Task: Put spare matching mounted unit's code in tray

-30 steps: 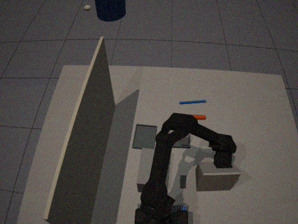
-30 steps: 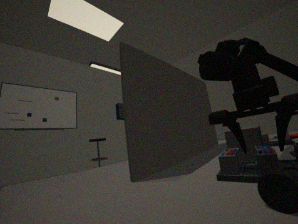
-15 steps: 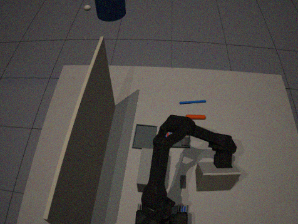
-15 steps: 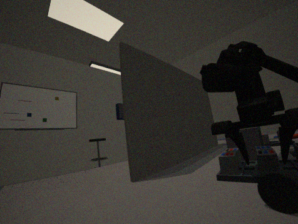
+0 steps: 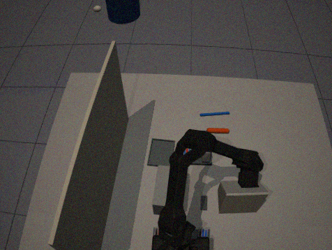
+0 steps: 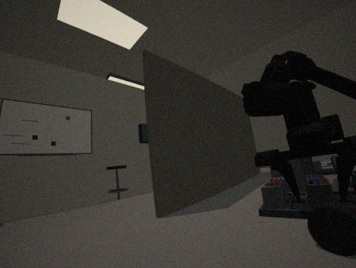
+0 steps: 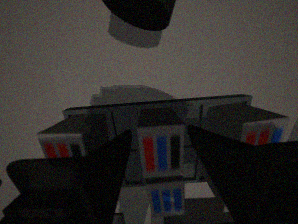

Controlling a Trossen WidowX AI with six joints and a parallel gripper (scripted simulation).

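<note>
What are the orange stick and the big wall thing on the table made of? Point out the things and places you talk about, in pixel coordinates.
The orange stick (image 5: 217, 130) looks like plastic: smooth, evenly coloured. The big wall (image 5: 94, 140) (image 6: 198, 142) could be painted wood or board: flat, dull, pale-edged.

Top looks steeply down; exterior looks level; close wrist shares exterior's striped blocks (image 6: 318, 189) (image 7: 161, 155).

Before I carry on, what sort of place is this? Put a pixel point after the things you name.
Probably a workshop or lab-style room: a white wall-mounted board with small coloured squares (image 6: 46, 129), a dark-topped stool (image 6: 117, 168), and a bright rectangular ceiling light panel (image 6: 101, 23).
</note>
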